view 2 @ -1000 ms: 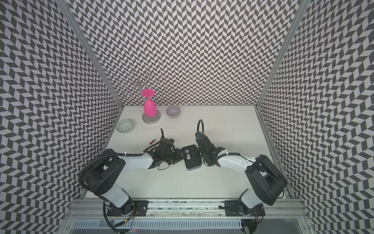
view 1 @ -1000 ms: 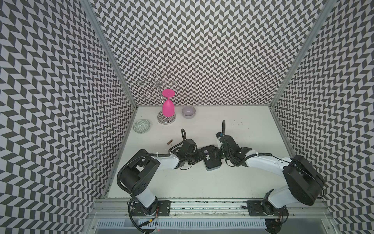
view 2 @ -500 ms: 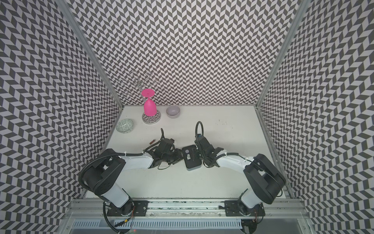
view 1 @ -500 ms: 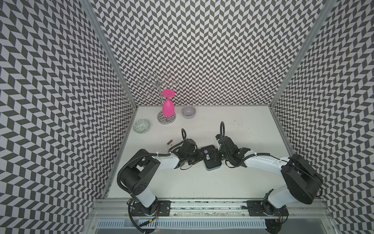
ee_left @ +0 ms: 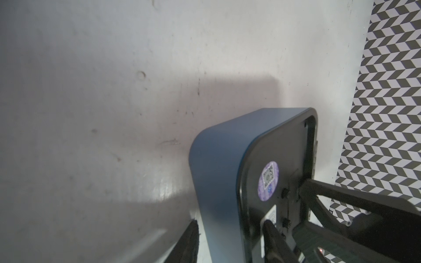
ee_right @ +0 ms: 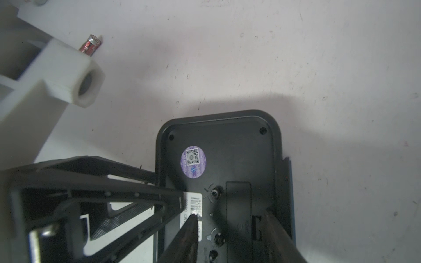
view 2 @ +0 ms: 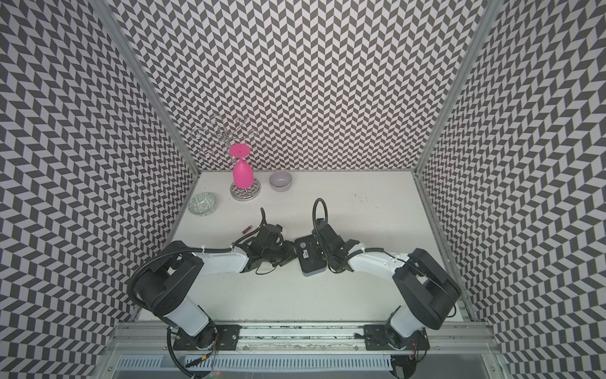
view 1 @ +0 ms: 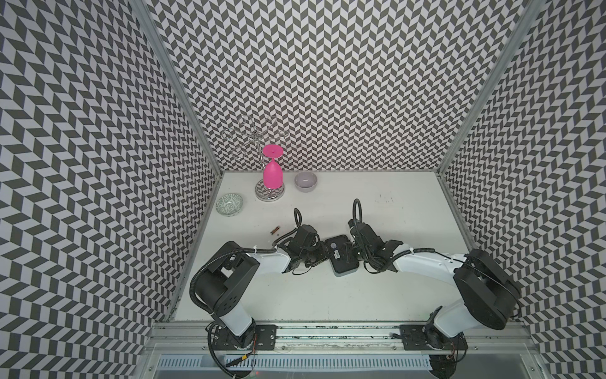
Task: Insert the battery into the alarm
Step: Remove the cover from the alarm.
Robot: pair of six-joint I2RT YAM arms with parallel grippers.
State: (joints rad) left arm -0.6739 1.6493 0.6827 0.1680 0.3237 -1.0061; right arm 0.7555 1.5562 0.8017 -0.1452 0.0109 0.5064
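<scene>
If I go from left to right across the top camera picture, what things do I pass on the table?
In a top view: patterned bowl → pink glass → grey bowl → alarm. The little battery sits level with the pink glass, so I left it out.

Blue-cased rounded-rectangular alarm [view 1: 341,259] back-up on white counter [view 1: 360,302].
Slim reddish battery [view 1: 275,230] behind-left of it; round grey bowl [view 1: 305,187] farther behind.

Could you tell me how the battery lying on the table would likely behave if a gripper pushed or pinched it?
The battery is a small cylinder lying on its side on the smooth table, so a nudge would probably roll it. Its shiny wrap may slip in a pinch. It looks rigid.
</scene>
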